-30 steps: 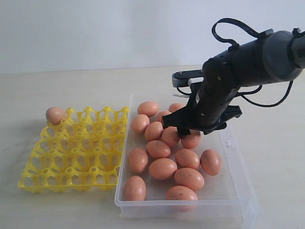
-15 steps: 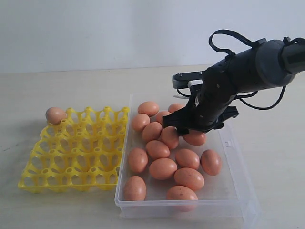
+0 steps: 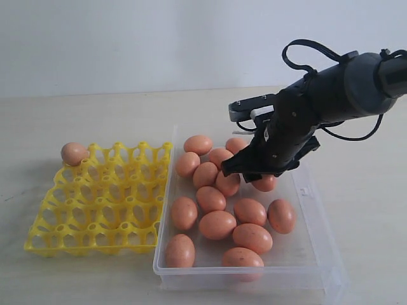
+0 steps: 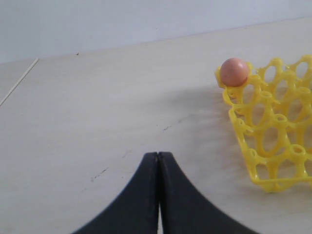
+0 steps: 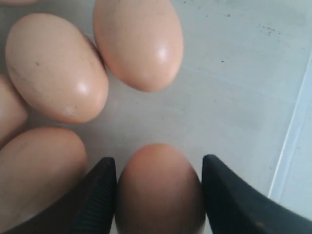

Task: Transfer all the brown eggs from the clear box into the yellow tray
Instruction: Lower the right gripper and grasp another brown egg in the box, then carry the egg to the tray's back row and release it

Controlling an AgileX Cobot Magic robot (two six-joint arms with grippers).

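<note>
Several brown eggs (image 3: pixel 217 223) lie in the clear box (image 3: pixel 313 216) at the right. My right gripper (image 3: pixel 252 173) reaches down into the box's far part. In the right wrist view its jaws press on both sides of one brown egg (image 5: pixel 158 190), which still sits on the box floor next to other eggs (image 5: pixel 56 68). The yellow tray (image 3: pixel 102 197) lies left of the box, and one egg (image 3: pixel 74 153) rests in its far left corner cup. My left gripper (image 4: pixel 158 155) is shut and empty over bare table beside the tray (image 4: pixel 273 122); the exterior view does not show it.
The pale wooden table (image 3: pixel 127 111) runs back to a white wall. The box's right wall (image 5: pixel 292 146) stands close to the gripped egg. Most tray cups are open.
My right gripper's jaws have narrowed onto the egg between them, and the arm has shifted slightly toward the box's far right. The left gripper was already shut and has not moved.
</note>
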